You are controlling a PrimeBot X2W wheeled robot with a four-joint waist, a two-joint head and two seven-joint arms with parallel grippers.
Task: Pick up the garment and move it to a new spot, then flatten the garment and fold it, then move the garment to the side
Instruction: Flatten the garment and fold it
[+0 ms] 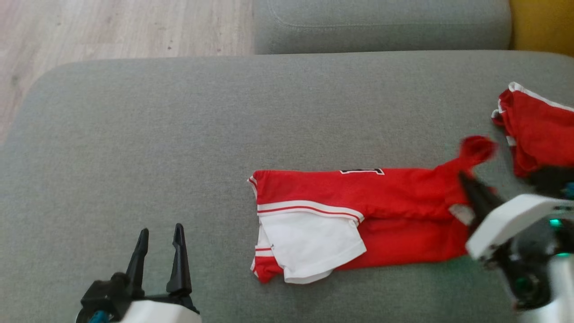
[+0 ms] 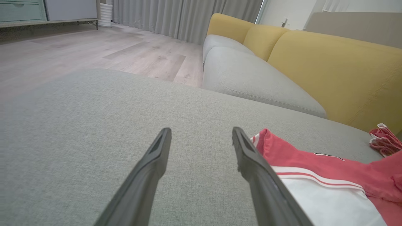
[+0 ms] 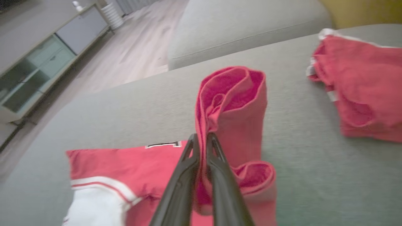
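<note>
Cushion [image 1: 134, 134] bare left; garment [image 1: 394, 197], heap [image 1: 538, 130] maybe block right.

Red-and-white garment [image 1: 358, 211], grey cushion [image 1: 179, 134], yellow backrest [image 2: 339, 69].

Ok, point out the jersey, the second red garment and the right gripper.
jersey [image 1: 358, 188]: head view, red body below the number.
second red garment [image 1: 538, 130]: head view, middle of the heap.
right gripper [image 3: 202, 137]: right wrist view, midway between fingertips pinching the jersey.

Right gripper [image 3: 202, 137]: fingers pinched on a raised fold of the jersey [image 3: 234, 103]. Second red garment [image 3: 361, 84]: well right of fingertips, on cushion [image 3: 301, 147].
</note>
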